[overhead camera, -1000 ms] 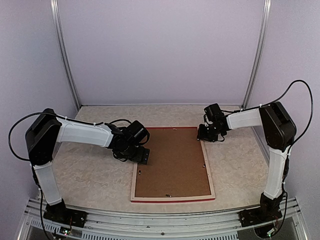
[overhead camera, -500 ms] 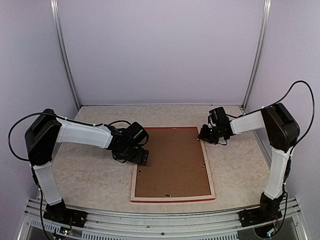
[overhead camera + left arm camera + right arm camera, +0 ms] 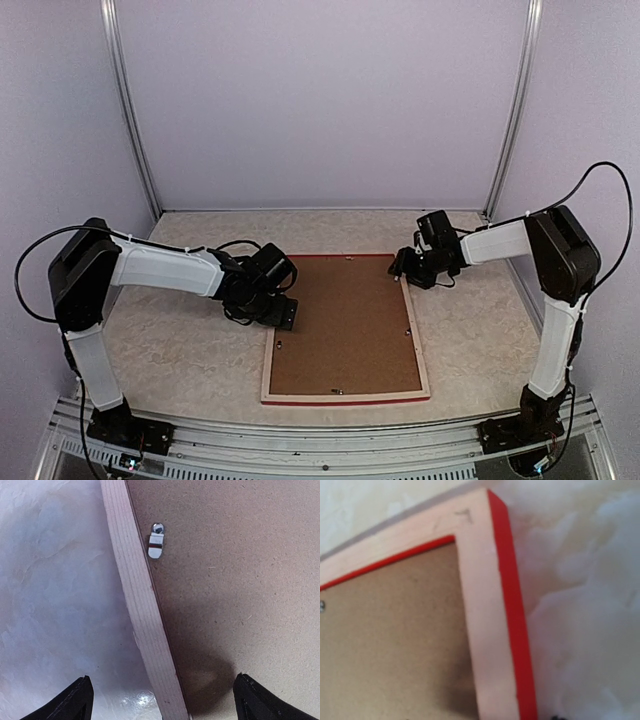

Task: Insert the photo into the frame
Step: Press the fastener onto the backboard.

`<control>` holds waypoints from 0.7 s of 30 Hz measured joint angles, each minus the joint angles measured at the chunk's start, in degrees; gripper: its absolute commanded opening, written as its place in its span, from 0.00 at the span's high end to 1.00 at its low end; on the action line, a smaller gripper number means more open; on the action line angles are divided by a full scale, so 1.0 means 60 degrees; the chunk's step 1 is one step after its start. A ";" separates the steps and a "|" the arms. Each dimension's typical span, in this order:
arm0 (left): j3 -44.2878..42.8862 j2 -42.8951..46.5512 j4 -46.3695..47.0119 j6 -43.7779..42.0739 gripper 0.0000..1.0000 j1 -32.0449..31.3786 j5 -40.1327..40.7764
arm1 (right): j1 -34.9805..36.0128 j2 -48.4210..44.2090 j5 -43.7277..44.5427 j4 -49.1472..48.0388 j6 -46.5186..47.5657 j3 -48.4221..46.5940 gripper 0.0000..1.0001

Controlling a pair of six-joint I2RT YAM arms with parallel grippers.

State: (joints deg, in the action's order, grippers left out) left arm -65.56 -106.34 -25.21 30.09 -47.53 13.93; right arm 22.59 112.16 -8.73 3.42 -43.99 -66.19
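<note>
The frame point(image 3: 423, 350) lies face down on the table, pale wood up and red along its outer edge. A brown backing board point(image 3: 345, 320) fills it. The photo is hidden. My left gripper point(image 3: 281, 317) is open, and its fingers straddle the frame's left rail point(image 3: 142, 610), one over the table and one over the board point(image 3: 235, 580). My right gripper point(image 3: 404, 268) hovers at the frame's far right corner point(image 3: 485, 595). Its fingers are almost out of the right wrist view, so their state does not show.
A small metal clip point(image 3: 156, 541) sits on the board by the left rail, and more clips point(image 3: 409, 330) dot the board's edges. The marbled tabletop point(image 3: 170, 340) surrounds the frame. Purple walls with metal posts point(image 3: 130, 110) close in the sides and back.
The right wrist has shifted slightly to the right and turned over the frame's far right corner. The left arm has hardly moved, and the frame lies where it was.
</note>
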 measured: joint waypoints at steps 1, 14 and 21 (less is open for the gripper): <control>0.0000 0.0000 0.0000 0.0000 0.03 0.0000 0.0000 | 0.0000 0.0015 0.0000 0.0157 0.0036 -0.0080 0.41; 0.0000 0.0004 0.0015 -0.0007 0.03 0.0204 0.0000 | 0.0000 0.0597 0.0590 0.1228 0.1107 -0.1118 0.72; -0.0120 0.0000 0.0000 -0.0091 0.03 0.0335 -0.0015 | 0.0000 0.0546 0.0743 0.1166 0.1617 -0.1027 0.80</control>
State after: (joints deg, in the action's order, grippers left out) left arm -66.28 -106.34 -25.21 29.54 -45.52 13.85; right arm 22.59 115.44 -4.27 10.41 -34.28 -72.36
